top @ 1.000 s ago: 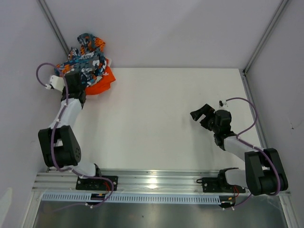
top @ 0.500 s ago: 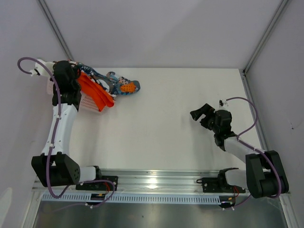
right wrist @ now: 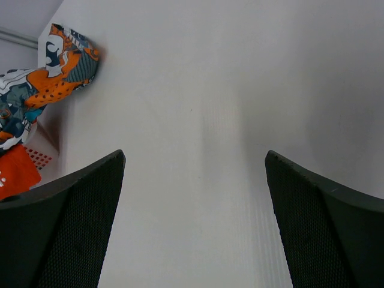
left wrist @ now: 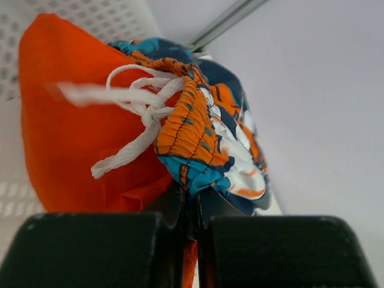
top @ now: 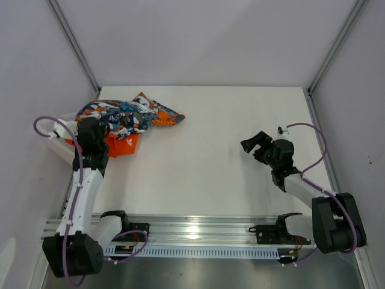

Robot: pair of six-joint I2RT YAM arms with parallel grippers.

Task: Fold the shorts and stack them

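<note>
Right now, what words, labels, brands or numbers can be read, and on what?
No text can be read.
A small white mark on the plain bright orange cloth shorts is too small to read.
The blue, teal, orange and white print shorts show pattern only.

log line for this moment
left jaws: shut on printed shorts, orange shorts bunched alongside | right jaws: open, empty | fold: not started
</note>
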